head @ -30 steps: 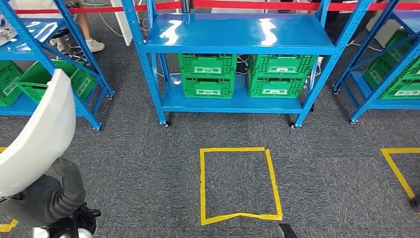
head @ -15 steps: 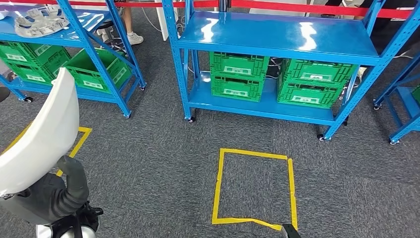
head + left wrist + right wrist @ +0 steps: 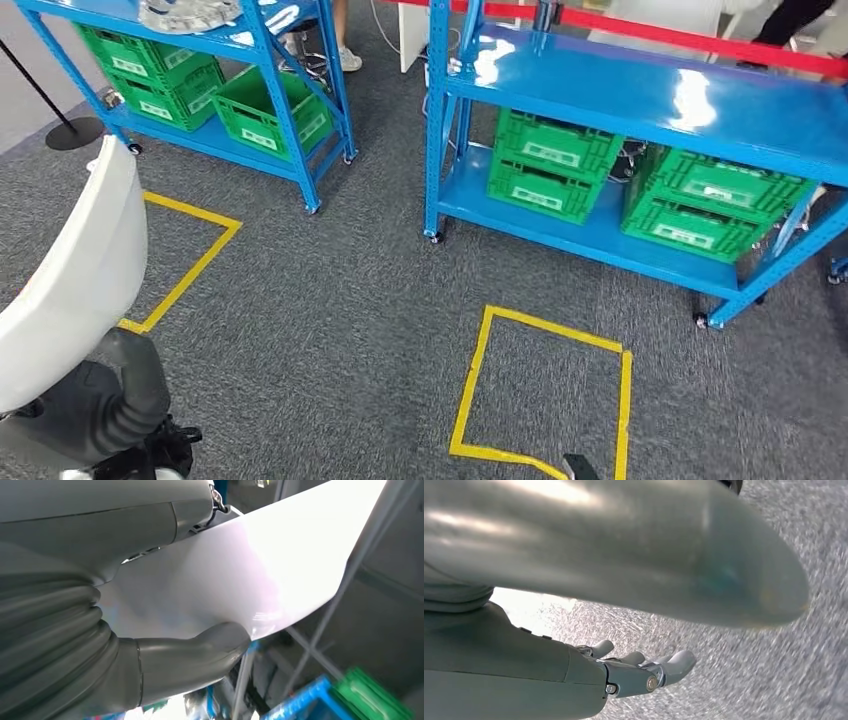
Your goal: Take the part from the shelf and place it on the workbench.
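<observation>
White part, blue shelves stacked with green crates, yellow tape squares on speckled grey carpet.

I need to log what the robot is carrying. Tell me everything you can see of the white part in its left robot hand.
The white part is a smooth, glossy, curved panel that looks like moulded plastic, with rounded edges and no markings. In the head view it stands roughly upright at the robot's left side, above the grey carpet. The left robot hand holds it, the thick grey thumb pressed against one face near an edge. Nothing else touches it.
</observation>
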Robot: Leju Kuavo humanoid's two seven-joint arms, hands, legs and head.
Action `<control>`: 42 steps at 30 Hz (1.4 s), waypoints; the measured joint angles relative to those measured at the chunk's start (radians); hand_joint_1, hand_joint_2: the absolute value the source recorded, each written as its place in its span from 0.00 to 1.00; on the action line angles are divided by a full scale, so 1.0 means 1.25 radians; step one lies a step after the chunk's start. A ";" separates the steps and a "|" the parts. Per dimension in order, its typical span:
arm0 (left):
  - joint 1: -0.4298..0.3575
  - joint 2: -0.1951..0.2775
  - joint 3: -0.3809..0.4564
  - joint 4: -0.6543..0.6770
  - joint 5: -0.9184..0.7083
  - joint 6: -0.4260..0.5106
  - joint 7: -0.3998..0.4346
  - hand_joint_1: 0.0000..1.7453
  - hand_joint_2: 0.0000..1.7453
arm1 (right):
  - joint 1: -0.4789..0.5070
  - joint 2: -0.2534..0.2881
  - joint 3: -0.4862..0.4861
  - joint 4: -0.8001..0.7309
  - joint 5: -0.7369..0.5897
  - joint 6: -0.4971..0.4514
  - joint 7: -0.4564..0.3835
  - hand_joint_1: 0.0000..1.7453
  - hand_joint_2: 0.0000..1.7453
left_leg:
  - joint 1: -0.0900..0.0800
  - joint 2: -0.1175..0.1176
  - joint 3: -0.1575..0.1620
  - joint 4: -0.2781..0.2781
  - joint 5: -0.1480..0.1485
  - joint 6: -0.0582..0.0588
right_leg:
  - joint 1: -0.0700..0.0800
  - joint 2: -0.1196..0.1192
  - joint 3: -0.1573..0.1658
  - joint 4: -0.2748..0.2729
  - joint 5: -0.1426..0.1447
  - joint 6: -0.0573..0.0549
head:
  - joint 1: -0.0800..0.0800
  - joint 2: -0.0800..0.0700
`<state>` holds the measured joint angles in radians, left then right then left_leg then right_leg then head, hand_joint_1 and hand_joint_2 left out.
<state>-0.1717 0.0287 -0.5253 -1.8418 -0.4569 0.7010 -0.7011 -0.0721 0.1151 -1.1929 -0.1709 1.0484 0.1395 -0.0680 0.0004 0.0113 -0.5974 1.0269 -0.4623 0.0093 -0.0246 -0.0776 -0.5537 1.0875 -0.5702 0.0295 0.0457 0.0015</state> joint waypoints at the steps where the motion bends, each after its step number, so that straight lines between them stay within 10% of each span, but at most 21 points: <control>1: 0.002 -0.002 0.000 -0.002 -0.003 0.000 0.000 1.00 1.00 | 0.001 0.000 0.000 0.000 0.002 0.000 -0.001 0.00 0.00 | 0.001 -0.010 0.000 -0.002 0.002 0.004 | -0.001 0.030 -0.019 0.042 -0.023 0.001 | 0.002 0.000; 3: 0.007 -0.005 0.000 -0.004 -0.009 0.000 0.000 1.00 1.00 | 0.005 0.000 0.000 0.000 0.006 0.001 -0.001 0.00 0.00 | -0.001 -0.031 -0.002 -0.001 0.003 0.009 | 0.002 0.055 -0.069 0.141 -0.067 -0.001 | 0.004 0.000; 5: 0.014 -0.006 0.000 -0.006 -0.013 0.000 0.000 1.00 1.00 | 0.008 0.000 0.000 0.000 0.008 0.001 -0.002 0.00 0.00 | -0.003 -0.057 -0.004 0.002 0.003 0.010 | 0.005 0.060 -0.091 0.169 -0.058 -0.003 | 0.004 0.000; 8: 0.017 -0.007 0.000 -0.010 -0.016 0.000 0.000 1.00 1.00 | 0.007 -0.001 0.000 0.000 0.009 0.001 -0.003 0.00 0.00 | -0.004 -0.095 -0.006 0.010 0.001 0.005 | 0.003 0.097 -0.037 0.035 0.022 -0.009 | 0.005 0.000; 12: 0.024 -0.008 0.000 -0.019 -0.024 0.000 0.000 1.00 1.00 | 0.006 -0.001 0.001 0.000 0.010 0.001 -0.002 0.00 0.00 | -0.002 -0.134 -0.017 0.010 0.006 -0.015 | 0.004 0.115 -0.007 -0.031 0.037 -0.019 | 0.004 0.000; 14: 0.030 -0.008 0.001 -0.025 -0.031 0.000 0.000 1.00 1.00 | 0.003 -0.001 0.001 0.000 0.015 0.001 -0.002 0.00 0.00 | -0.003 -0.117 -0.025 0.019 0.002 -0.023 | 0.002 0.093 -0.001 -0.037 0.041 -0.030 | 0.002 0.000; 17: 0.037 -0.008 0.006 -0.035 -0.043 0.000 0.000 1.00 1.00 | 0.005 0.000 0.004 0.000 0.023 0.002 -0.002 0.00 0.00 | -0.003 -0.036 -0.081 0.132 -0.059 -0.034 | 0.002 0.057 0.004 -0.043 0.041 -0.042 | -0.006 0.000; 20: 0.050 -0.007 0.013 -0.040 -0.047 0.000 0.001 1.00 1.00 | 0.007 -0.001 0.005 0.000 0.027 0.002 -0.003 0.00 0.00 | 0.005 -0.016 -0.129 0.227 -0.084 -0.041 | 0.003 0.019 0.006 -0.043 0.037 -0.043 | -0.006 0.000; 25: 0.062 -0.007 0.029 -0.062 -0.054 0.000 0.001 1.00 1.00 | 0.003 -0.001 0.007 0.000 0.029 0.004 -0.014 0.00 0.00 | 0.000 0.051 -0.017 0.023 0.000 -0.028 | 0.008 -0.029 0.022 -0.043 0.024 -0.027 | -0.005 0.000; 28: 0.067 -0.005 0.036 -0.069 -0.050 0.000 0.001 1.00 1.00 | 0.001 -0.001 0.007 0.000 0.026 0.004 -0.016 0.00 0.00 | -0.005 0.033 -0.010 0.008 0.001 -0.011 | 0.010 -0.052 0.033 -0.047 0.017 -0.012 | -0.004 0.000; 32: 0.067 -0.005 0.038 -0.074 -0.045 0.000 0.000 1.00 1.00 | 0.000 0.000 0.007 0.000 0.019 0.004 -0.014 0.00 0.00 | 0.001 -0.009 -0.003 -0.003 0.008 0.006 | 0.005 0.036 -0.014 0.063 -0.046 -0.001 | 0.001 0.000; 35: 0.066 -0.005 0.038 -0.070 -0.042 0.000 0.000 1.00 1.00 | 0.004 0.000 0.007 0.000 0.016 0.004 -0.013 0.00 0.00 | -0.001 -0.046 -0.006 0.000 0.008 0.009 | 0.006 0.059 -0.083 0.175 -0.072 -0.003 | 0.003 0.000; 39: 0.067 -0.005 0.039 -0.071 -0.047 0.000 0.000 1.00 1.00 | 0.002 0.000 0.007 0.000 0.021 0.004 -0.013 0.00 0.00 | 0.000 -0.091 -0.007 0.008 0.006 0.002 | 0.003 0.098 -0.026 0.014 0.030 -0.008 | 0.004 0.000; 42: 0.070 -0.007 0.045 -0.079 -0.056 0.000 0.000 1.00 1.00 | 0.001 0.000 0.007 0.000 0.027 0.004 -0.014 0.00 0.00 | -0.001 -0.116 -0.013 0.007 0.009 -0.015 | 0.006 0.115 -0.008 -0.033 0.041 -0.016 | 0.004 0.000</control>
<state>-0.0836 0.0196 -0.4693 -1.9399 -0.5273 0.7013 -0.7008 -0.0708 0.1148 -1.1841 -0.1713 1.0820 0.1444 -0.0860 -0.0003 -0.1335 -0.6138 1.0359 -0.4506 -0.0098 -0.0171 0.0656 -0.5637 1.0462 -0.5189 0.0101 0.0505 0.0015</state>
